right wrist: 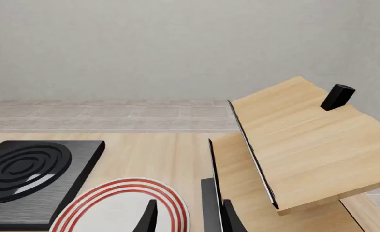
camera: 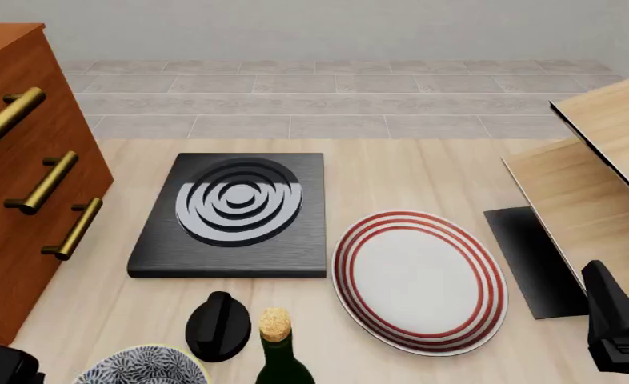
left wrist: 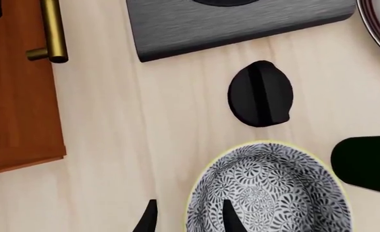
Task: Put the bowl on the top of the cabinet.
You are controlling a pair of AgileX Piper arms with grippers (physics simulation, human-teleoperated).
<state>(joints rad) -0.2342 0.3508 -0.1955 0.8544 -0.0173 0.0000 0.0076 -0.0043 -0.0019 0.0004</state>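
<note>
The bowl [left wrist: 274,191], blue-and-white patterned inside with a pale rim, sits on the table at the near left [camera: 144,366]. My left gripper [left wrist: 190,220] is open and straddles the bowl's rim, one fingertip [left wrist: 232,217] over the inside and the other outside it; the jaws do not touch the rim. The reddish-brown cabinet [camera: 26,200] with brass handles stands at the far left, and its front edge shows in the left wrist view [left wrist: 16,96]. My right gripper [right wrist: 190,220] is open and empty near the table's right side, to the right of the plate.
A black burner slab [camera: 234,212] lies mid-table beside the cabinet. A white plate with red rings [camera: 419,280] lies right of it. A black knob-shaped object [camera: 218,324] and a corked bottle [camera: 279,352] stand next to the bowl. A pale wooden board structure [camera: 602,184] fills the right.
</note>
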